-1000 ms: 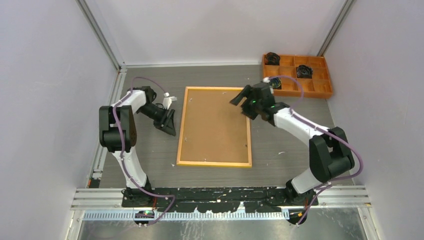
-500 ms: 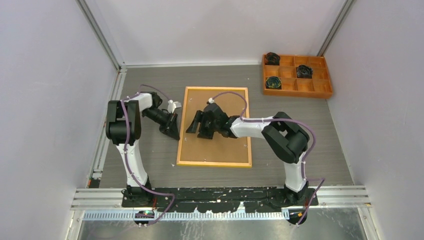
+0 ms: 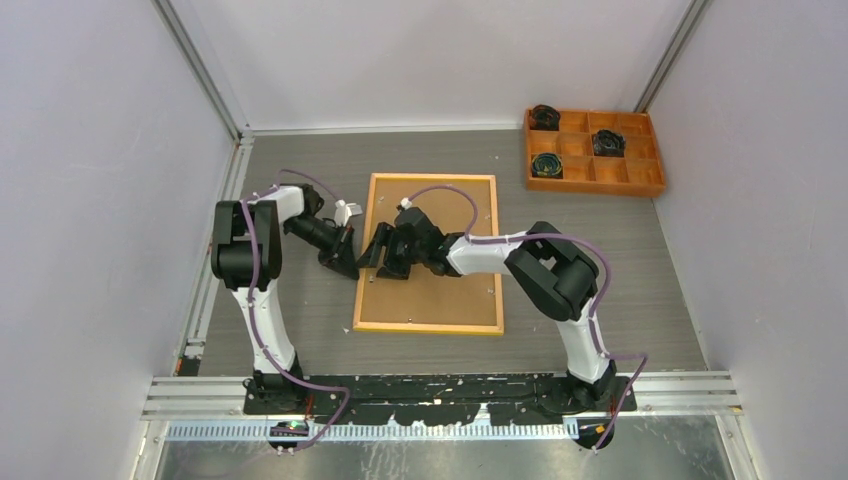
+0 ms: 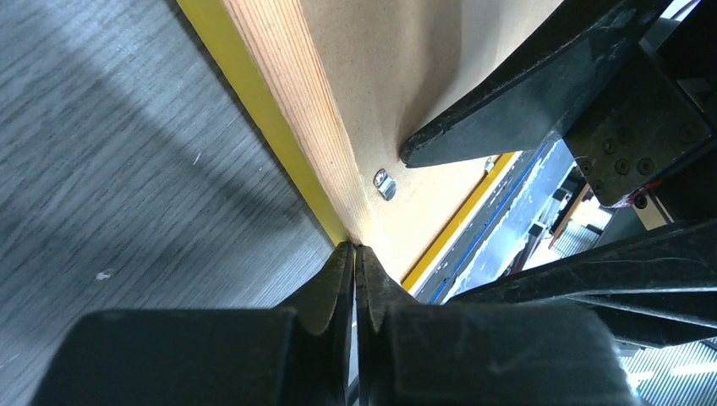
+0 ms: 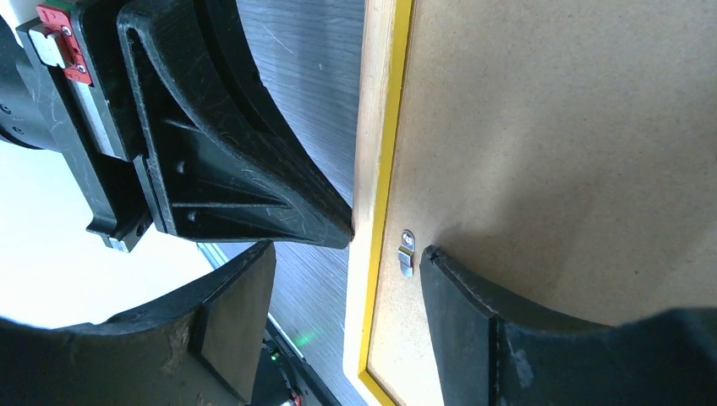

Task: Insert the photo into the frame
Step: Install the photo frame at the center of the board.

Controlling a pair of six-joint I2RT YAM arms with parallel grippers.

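The frame [image 3: 428,327] lies back up on the table, light wood rail [image 5: 376,101] with a yellow inner line. A brown backing board [image 3: 445,290] fills it. The photo is out of view. My left gripper [image 3: 350,262] is shut, its tips [image 4: 354,247] touching the outer side of the frame's left rail [image 4: 279,85]. My right gripper [image 5: 347,251] stands open astride that same rail. One of its fingers [image 5: 473,321] rests on the board beside a small metal clip [image 5: 407,251]; the other hangs over the table outside the frame.
An orange compartment tray [image 3: 594,152] holding a few black items stands at the back right. Grey walls close in the table on three sides, and a metal rail [image 3: 232,190] runs along its left edge.
My right arm swung from the frame's far right corner across the board to its left rail. My left gripper shut and moved up against the rail's outer side.
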